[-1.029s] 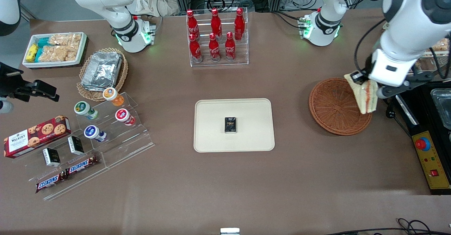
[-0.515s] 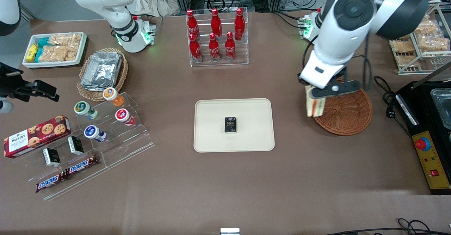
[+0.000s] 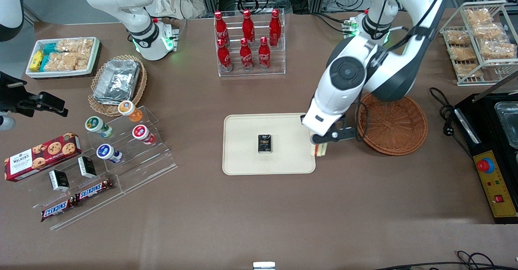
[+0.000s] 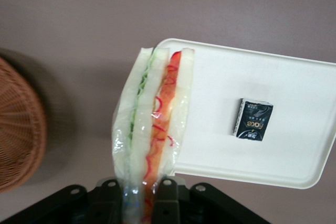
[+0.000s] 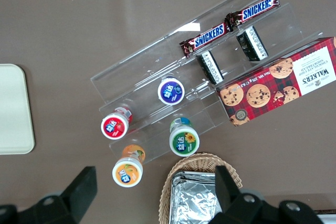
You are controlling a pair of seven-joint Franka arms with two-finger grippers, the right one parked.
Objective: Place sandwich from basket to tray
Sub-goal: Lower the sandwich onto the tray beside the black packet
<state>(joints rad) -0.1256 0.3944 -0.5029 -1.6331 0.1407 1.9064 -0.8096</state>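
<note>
While your left gripper (image 3: 319, 146) hangs over the cream rectangular plastic tray's (image 3: 243, 156) three-o'clock rim, its jaws clamp the triangular white-bread sandwich (image 4: 149, 124), probably clear of the round reddish-brown wicker basket (image 3: 398, 126) nearby.

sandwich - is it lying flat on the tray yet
No, the sandwich hangs clamped in the gripper above the tray edge nearest the basket, not resting on it.

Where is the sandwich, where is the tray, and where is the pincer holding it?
sandwich (image 4: 149, 124), left wrist view, on the orange filling layer.
tray (image 3: 243, 156), front view, on its bare cream floor.
pincer (image 3: 319, 145), front view, at the tray's edge, between its fingertips, shut on the sandwich.
</note>
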